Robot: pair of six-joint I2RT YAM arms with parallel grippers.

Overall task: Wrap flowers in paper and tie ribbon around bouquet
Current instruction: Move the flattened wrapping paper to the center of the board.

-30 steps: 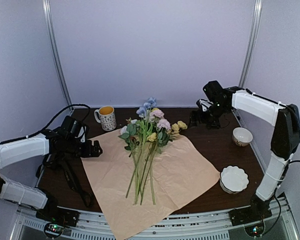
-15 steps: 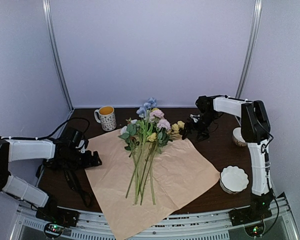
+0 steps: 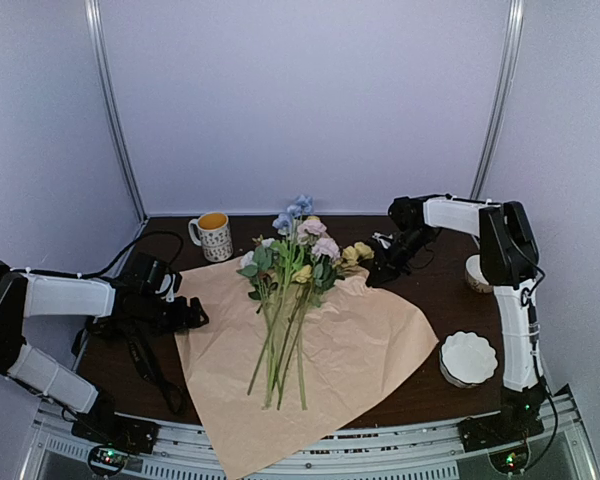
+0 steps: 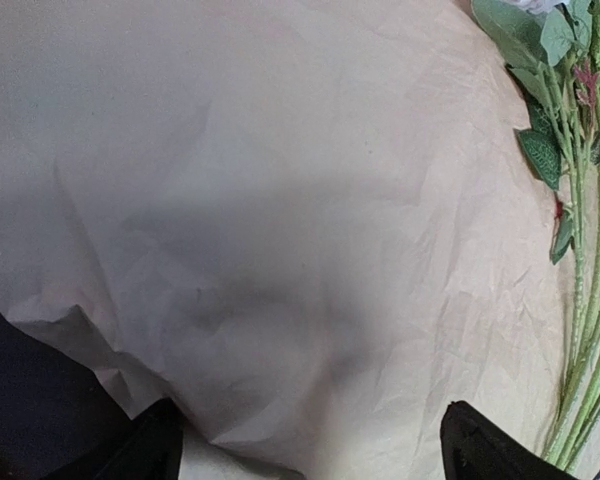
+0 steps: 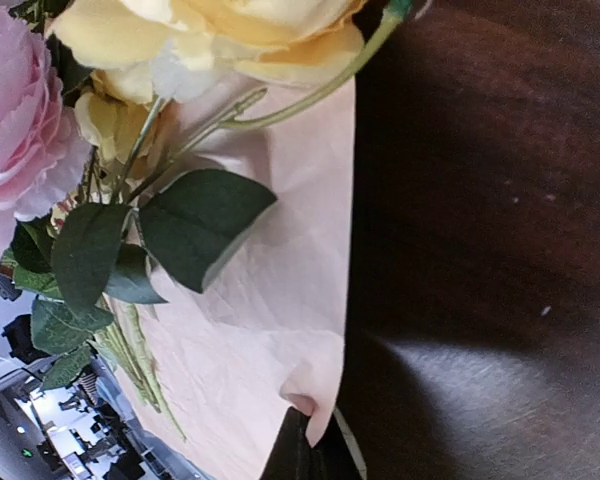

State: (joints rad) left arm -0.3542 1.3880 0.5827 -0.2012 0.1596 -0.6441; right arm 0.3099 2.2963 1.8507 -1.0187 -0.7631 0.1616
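Observation:
The paper (image 3: 355, 345) lies peach side up on the dark table, with the flowers (image 3: 285, 290) across its middle, blooms toward the back. My right gripper (image 3: 373, 272) is shut on the paper's far right edge (image 5: 315, 400), which is pinched up beside a yellow bloom (image 5: 210, 30). My left gripper (image 3: 194, 314) is open and low over the paper's left edge (image 4: 280, 200). The edge humps up between its fingertips (image 4: 160, 448), and the green stems (image 4: 580, 300) lie to its right. A long black strip that looks like the ribbon (image 3: 148, 368) lies on the table under the left arm.
A patterned mug (image 3: 213, 236) stands at the back left. A small white bowl (image 3: 473, 274) sits behind the right arm. A scalloped white dish (image 3: 468, 357) is at the front right. The paper's near corner hangs over the table's front edge (image 3: 400, 412).
My right gripper dropped onto the paper's far right edge and shut on it, lifting it slightly. My left gripper dropped onto the left edge, which rucked inward.

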